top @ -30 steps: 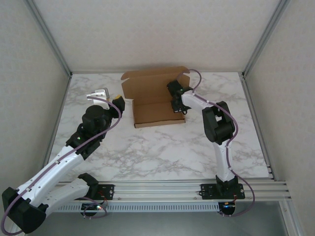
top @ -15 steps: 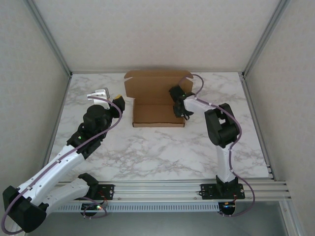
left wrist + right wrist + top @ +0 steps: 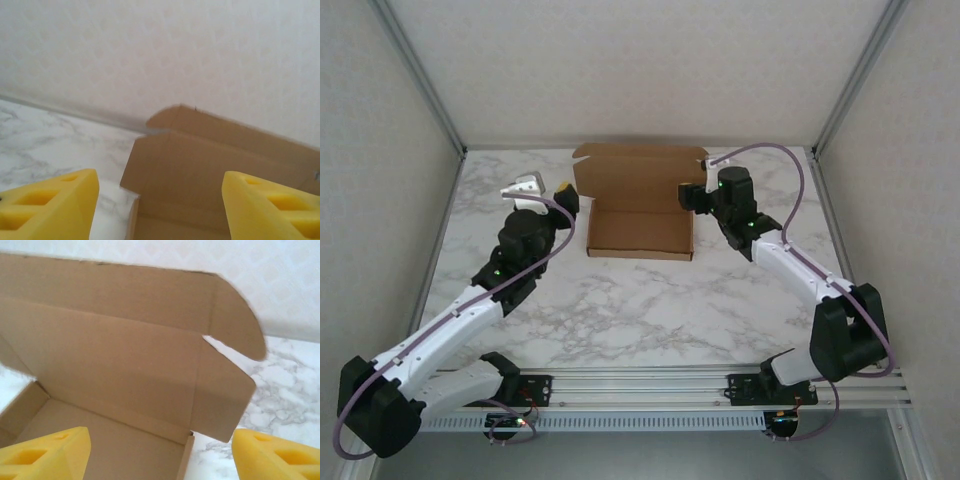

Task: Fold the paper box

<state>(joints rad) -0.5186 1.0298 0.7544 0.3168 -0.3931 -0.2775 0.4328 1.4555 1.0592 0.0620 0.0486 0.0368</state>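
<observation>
Stayed at left with yellow-tipped left gripper (image 3: 563, 189), spread and empty, just beside shallow brown cardboard box (image 3: 638, 228) at back-centre of white marble table (image 3: 650, 300), lid upright. Pulled yellow-tipped right gripper (image 3: 692, 196) out of tray to right wall, spread too. Probably bracing for lid fold.

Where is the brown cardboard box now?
In the top view, the brown cardboard box sits far-centre on the table, lid open, between the left hand and the right hand.
</observation>
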